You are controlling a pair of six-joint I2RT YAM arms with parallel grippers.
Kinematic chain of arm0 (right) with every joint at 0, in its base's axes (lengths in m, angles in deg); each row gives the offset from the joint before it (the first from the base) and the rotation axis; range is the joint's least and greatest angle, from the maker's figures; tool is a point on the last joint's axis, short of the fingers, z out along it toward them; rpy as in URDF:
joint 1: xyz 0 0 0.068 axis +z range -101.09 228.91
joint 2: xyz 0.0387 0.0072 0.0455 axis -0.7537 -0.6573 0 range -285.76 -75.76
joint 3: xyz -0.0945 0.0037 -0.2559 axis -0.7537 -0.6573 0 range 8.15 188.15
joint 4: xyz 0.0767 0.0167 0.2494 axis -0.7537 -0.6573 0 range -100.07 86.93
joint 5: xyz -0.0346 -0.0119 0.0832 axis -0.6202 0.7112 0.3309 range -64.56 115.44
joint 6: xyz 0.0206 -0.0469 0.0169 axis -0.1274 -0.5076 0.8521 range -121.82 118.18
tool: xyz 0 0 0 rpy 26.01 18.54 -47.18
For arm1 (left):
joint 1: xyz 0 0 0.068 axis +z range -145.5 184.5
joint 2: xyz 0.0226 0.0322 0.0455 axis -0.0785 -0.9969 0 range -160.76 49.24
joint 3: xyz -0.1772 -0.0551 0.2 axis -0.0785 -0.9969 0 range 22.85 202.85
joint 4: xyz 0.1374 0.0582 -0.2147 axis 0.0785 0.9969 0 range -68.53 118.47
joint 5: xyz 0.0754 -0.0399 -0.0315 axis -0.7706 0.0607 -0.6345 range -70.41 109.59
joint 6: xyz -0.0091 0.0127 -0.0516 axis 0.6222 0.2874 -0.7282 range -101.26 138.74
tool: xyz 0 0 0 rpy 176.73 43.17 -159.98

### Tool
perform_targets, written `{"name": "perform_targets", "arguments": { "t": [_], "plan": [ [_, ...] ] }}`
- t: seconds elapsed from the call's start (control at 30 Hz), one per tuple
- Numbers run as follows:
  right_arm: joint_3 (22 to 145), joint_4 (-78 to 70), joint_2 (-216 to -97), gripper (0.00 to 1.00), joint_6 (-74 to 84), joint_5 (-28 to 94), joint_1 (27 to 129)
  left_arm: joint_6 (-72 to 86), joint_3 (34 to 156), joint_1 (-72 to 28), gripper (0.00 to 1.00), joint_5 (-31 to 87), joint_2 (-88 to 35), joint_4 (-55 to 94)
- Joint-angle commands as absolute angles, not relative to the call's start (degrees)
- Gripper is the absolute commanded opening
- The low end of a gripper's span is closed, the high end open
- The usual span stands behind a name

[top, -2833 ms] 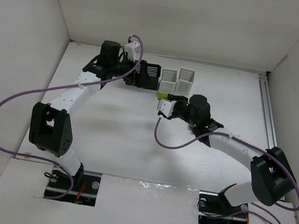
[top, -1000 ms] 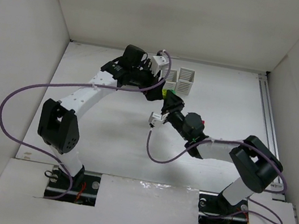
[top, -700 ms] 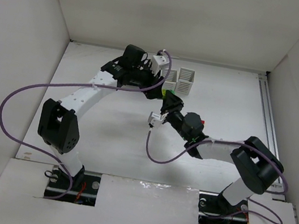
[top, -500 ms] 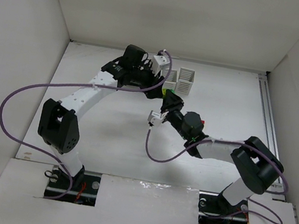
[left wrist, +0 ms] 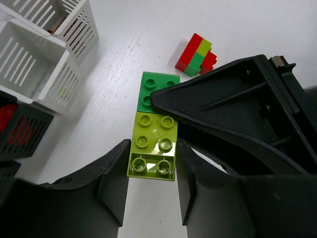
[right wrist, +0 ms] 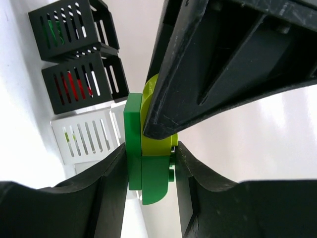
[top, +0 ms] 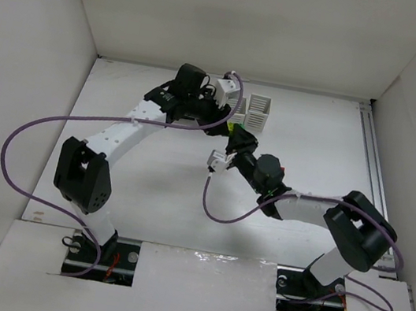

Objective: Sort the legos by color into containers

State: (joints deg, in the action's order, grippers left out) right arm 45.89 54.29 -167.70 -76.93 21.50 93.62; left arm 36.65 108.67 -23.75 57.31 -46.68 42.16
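Two joined legos hang above the table between both arms: a yellow-green brick (left wrist: 153, 141) stuck to a green brick (left wrist: 154, 90). My left gripper (left wrist: 152, 166) is shut on the sides of the yellow-green brick. My right gripper (right wrist: 151, 171) is shut on the green brick (right wrist: 133, 144), with the yellow-green brick (right wrist: 157, 144) beside it under a left finger (right wrist: 223, 59). In the top view the two grippers meet at the legos (top: 234, 130). A small stack of red, green and yellow-green legos (left wrist: 197, 53) lies on the table.
Two white baskets (left wrist: 29, 57) (left wrist: 74, 20) stand close by, both visible from above (top: 258, 110). Two black baskets sit beside them, one holding green (right wrist: 69, 27), one holding red (right wrist: 84, 82). The left arm hides the black baskets in the top view. Walls enclose the table.
My left gripper's fingers have closed in from wide open onto the yellow-green brick. The left wrist shifted slightly right. The right gripper kept its hold and barely moved.
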Motion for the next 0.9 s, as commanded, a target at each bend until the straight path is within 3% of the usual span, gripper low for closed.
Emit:
{"name": "perform_targets", "arguments": {
  "t": [0.0,0.03,0.13,0.23,0.27,0.33,0.5,0.57,0.7,0.87],
  "plan": [
    [46.92,57.57,-164.01,0.33,-71.71,21.40,94.88,35.01,108.02,-23.45,0.02,56.43,-46.47,37.39],
    [46.91,57.57,-164.00,0.49,-71.08,20.88,94.88,34.39,107.49,-23.45,0.01,56.42,-45.77,35.64],
    [45.43,57.57,-162.43,0.67,-68.71,20.87,94.88,33.33,105.03,-23.45,0.00,55.89,-44.37,32.82],
    [43.24,56.44,-160.23,0.79,-66.43,20.87,94.27,32.71,103.71,-23.45,0.00,56.59,-42.35,30.00],
    [42.53,56.43,-159.70,0.90,-65.89,20.87,94.26,32.71,103.71,-23.45,0.00,57.12,-42.34,30.00],
    [39.99,54.85,-159.17,1.00,-65.36,21.48,93.04,32.10,104.23,-23.45,0.00,58.61,-42.34,30.00],
    [35.22,52.05,-152.59,1.00,-58.44,24.46,89.35,30.25,102.83,-21.17,0.00,61.77,-40.94,27.37],
    [36.62,39.52,-148.12,0.97,-53.17,30.86,84.35,30.25,99.86,-20.11,0.00,64.94,-39.36,25.78],
    [46.45,16.92,-141.33,0.81,-32.81,45.81,73.10,41.56,94.66,-19.58,0.00,68.37,-35.40,27.44],
    [58.93,-2.66,-142.54,0.70,-28.80,66.01,63.86,53.43,90.79,-18.53,0.00,72.49,-33.46,30.95]
  ]
}}
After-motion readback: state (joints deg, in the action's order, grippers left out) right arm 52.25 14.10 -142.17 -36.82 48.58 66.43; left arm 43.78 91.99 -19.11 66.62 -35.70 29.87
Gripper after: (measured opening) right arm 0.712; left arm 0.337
